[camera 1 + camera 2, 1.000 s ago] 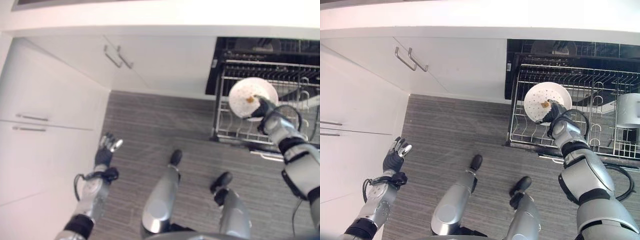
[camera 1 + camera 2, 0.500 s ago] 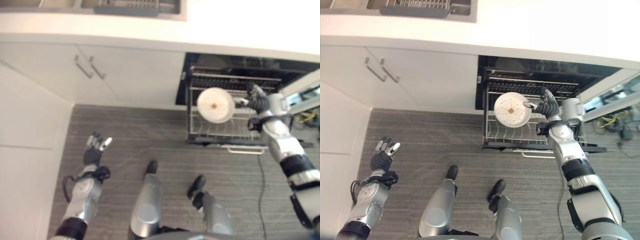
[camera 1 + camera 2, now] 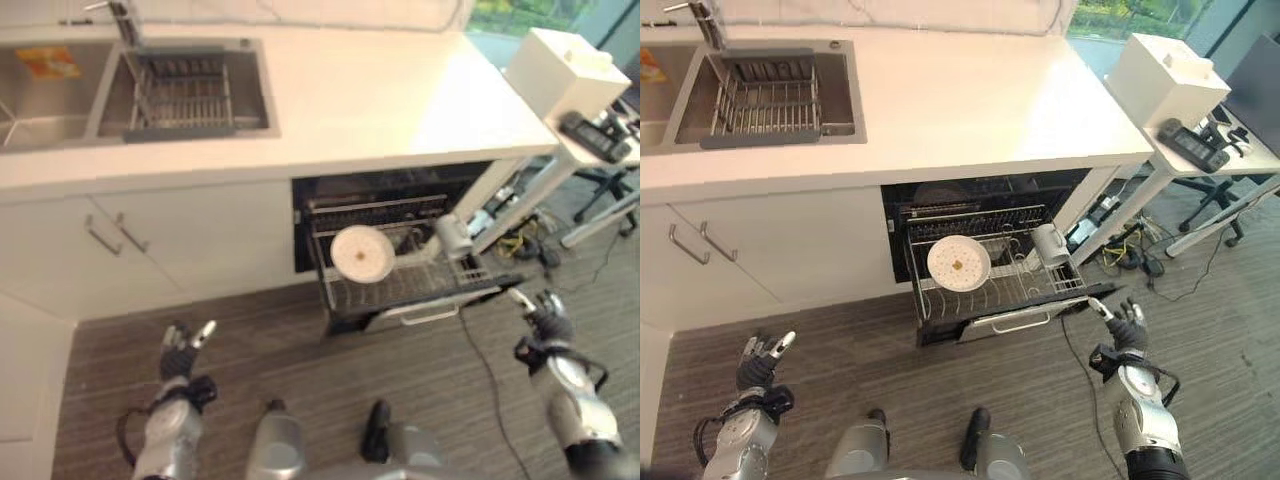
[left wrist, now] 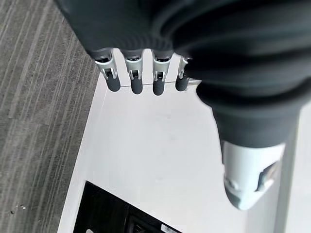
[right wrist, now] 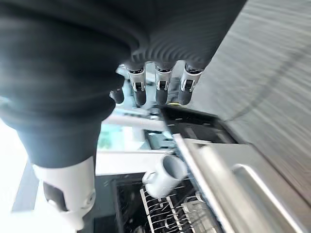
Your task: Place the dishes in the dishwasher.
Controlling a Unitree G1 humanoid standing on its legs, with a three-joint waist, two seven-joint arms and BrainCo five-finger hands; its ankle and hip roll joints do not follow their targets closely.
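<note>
From the head views we see our left hand raised over bare floor, fingers straight, holding nothing — our right hand likewise, just past the pulled-out dishwasher rack's front corner. One white plate lies flat in that rack, one mug beside it. Both wrist views show relaxed, empty fingers; the right one also shows the mug.
</note>
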